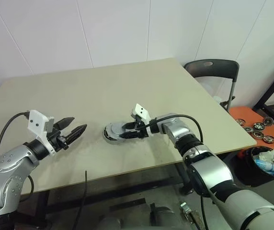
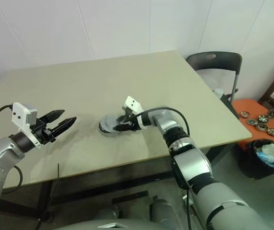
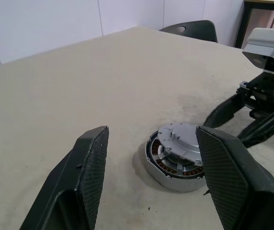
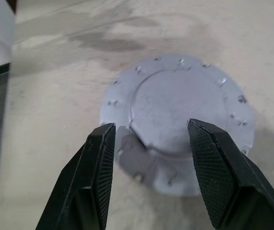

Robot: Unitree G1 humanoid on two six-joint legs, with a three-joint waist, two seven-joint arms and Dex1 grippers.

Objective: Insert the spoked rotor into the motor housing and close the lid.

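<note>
Readable text: none that I can make out.
Plain grey round metal lid (image 4: pixel 185 110): I see small raised marks around its edge, no letters or numbers.
Beige table top (image 1: pixel 103 91): bare of labels.
My white camera blocks (image 1: pixel 140 112): unmarked as far as I can see.

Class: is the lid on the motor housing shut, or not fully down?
Not fully down. The lid sits tilted over the housing, and coppery windings show through the gap beneath it.
</note>
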